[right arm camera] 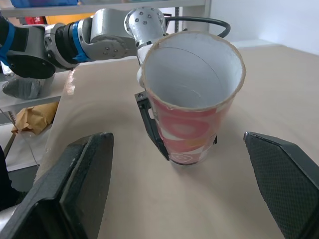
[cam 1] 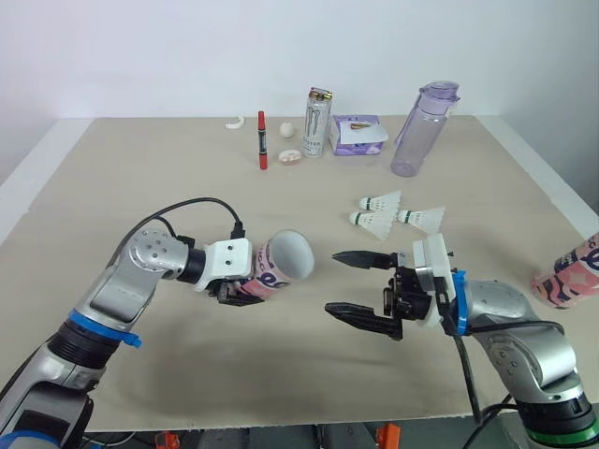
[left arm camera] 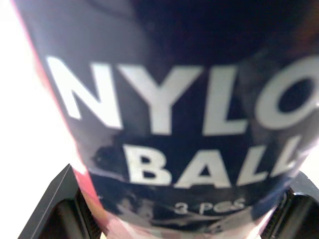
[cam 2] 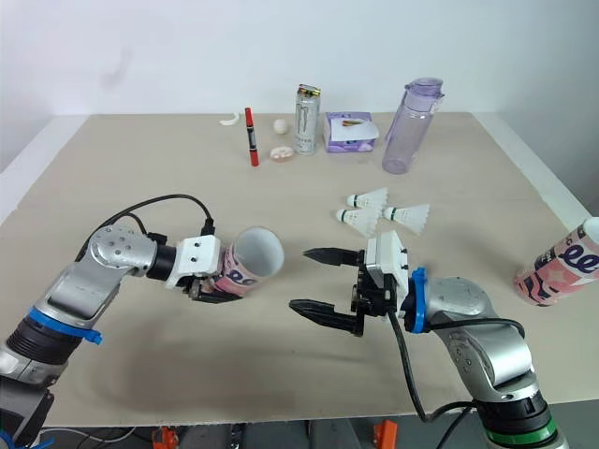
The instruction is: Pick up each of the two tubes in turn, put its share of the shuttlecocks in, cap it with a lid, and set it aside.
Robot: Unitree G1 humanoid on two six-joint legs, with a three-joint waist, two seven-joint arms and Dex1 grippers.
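Now the left tool point(cam 1: 239, 292) is clamped on the tube point(cam 1: 284, 262), its open mouth facing the right tool point(cam 1: 332, 282), whose fingers stand wide apart just beside it.

Bright, even, diffuse light falls from above on the tabletop point(cam 1: 112, 187). The bottle point(cam 1: 419, 131) and can point(cam 1: 317, 122) cast only faint, short shadows. A pale sheen lies on the glossy tube point(left arm camera: 164, 124).
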